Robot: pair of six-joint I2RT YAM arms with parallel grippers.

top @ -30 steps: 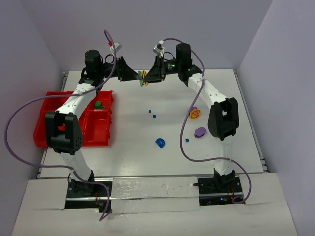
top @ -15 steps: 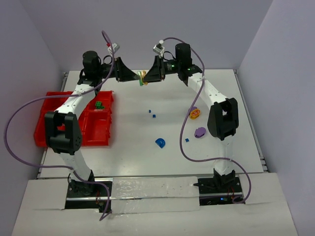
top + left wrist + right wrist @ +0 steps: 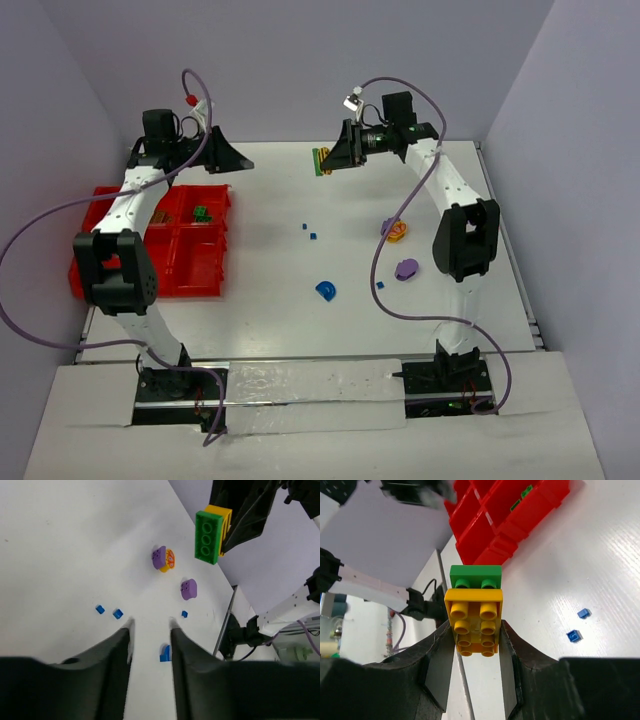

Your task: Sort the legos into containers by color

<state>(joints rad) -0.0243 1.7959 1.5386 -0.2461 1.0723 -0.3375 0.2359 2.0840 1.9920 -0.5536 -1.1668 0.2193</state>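
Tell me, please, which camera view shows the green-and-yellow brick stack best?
Right wrist: the brick stack sits large at centre, studs clear, between the right fingers. Left wrist shows it smaller; top external, only a speck.

A flat white tabletop (image 3: 270,320) with a faint wood grain fills the middle of the overhead view. Plain pale lilac walls (image 3: 300,70) rise around the tabletop, at its far edge and on both sides. Thin grey metal rails (image 3: 514,260) run along the tabletop's left and right edges. Against the tabletop's near edge lies a white board (image 3: 320,450), and a shiny crinkled silvery strip (image 3: 310,385) crosses that board just beside the tabletop.
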